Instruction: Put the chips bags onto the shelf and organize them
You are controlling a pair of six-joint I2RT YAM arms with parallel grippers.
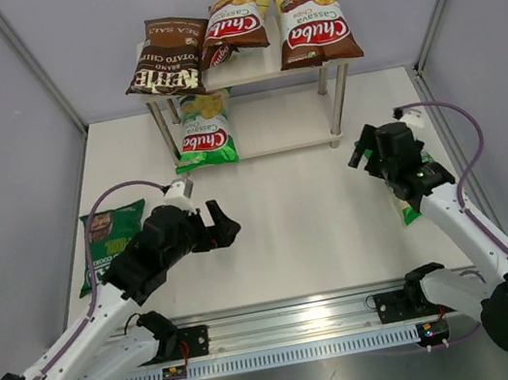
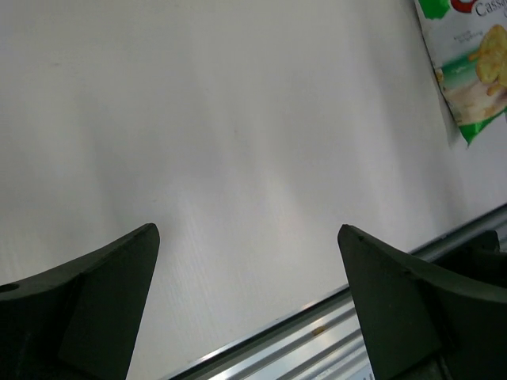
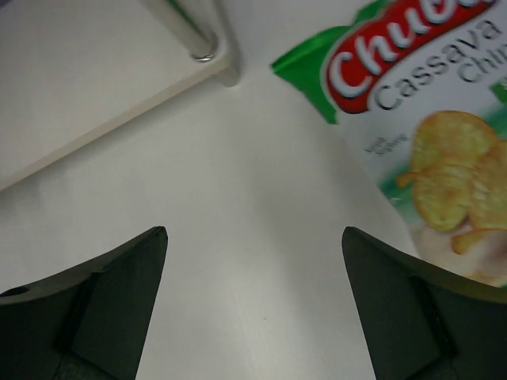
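Hovering: left arm low | right arm by green bag | jaws wide

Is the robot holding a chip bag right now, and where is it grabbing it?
Nothing is held: the left jaws and right jaws both stand open, empty.

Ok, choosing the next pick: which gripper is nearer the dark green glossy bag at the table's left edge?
Left. The left gripper sits just right of the dark green glossy bag; the right gripper is far across the table.
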